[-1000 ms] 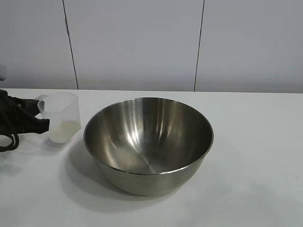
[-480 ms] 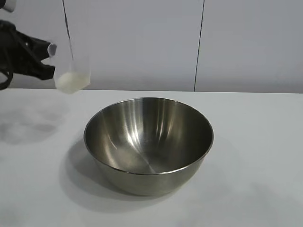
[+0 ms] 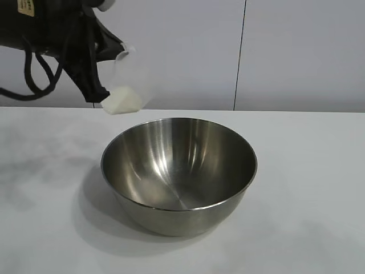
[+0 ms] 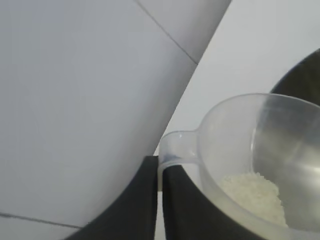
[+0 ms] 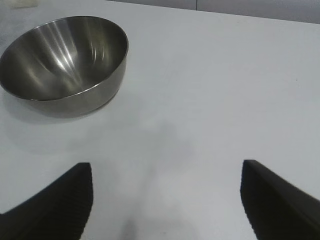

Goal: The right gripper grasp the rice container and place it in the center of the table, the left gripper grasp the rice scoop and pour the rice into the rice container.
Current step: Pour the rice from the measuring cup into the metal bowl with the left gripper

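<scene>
Rice container (image 3: 179, 174) sits mid tabletop (image 3: 308, 188), empty, so placement looks done; right end effector (image 5: 165, 200) parked w/ fingers spread, well apart from it. Behind/above its far-left rim, left end effector (image 3: 94, 63) pinches handle of rice scoop (image 3: 128, 85), tilted, rice (image 3: 121, 101) inside; pour left to do.

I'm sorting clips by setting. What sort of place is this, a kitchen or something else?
Probably a lab test bench, not a kitchen: a bare white table against plain panelled walls, and a black robot arm's left gripper holding a rice scoop above a lone steel bowl.
</scene>
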Robot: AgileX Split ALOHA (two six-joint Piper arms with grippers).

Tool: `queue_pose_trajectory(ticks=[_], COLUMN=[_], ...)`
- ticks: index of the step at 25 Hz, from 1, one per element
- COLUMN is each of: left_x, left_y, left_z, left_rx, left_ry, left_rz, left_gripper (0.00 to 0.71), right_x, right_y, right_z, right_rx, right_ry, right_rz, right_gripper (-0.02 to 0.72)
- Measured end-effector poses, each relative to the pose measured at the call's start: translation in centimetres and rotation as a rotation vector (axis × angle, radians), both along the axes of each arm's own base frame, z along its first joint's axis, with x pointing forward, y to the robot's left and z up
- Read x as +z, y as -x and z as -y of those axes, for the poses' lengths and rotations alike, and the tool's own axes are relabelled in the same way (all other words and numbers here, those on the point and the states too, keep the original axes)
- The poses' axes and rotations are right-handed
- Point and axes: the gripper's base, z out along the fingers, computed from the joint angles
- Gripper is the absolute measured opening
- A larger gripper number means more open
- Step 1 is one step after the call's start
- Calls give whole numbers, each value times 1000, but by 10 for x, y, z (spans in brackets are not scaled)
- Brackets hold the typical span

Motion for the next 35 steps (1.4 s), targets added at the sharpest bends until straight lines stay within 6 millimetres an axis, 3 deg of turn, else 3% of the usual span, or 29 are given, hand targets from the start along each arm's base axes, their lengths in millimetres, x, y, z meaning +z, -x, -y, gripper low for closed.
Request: queue_pose_trajectory(ticks=[5, 13, 19, 35], left_x=[-4, -35, -34, -35], left_y=[13, 8, 7, 16], left_z=[21, 37, 43, 54], left_rx=[-138, -322, -467, -812], left_ry=[-138, -397, -591, -853], left_rz=[86, 239, 510, 822], left_gripper=[13, 13, 13, 13], right_x=[0, 0, 0, 0], right_y=[0, 0, 0, 0], right_z=[0, 0, 0, 0], right_rx=[0, 0, 0, 82], right_ry=[0, 0, 0, -1], right_rz=[0, 1, 1, 1], right_gripper=[557, 557, 557, 557])
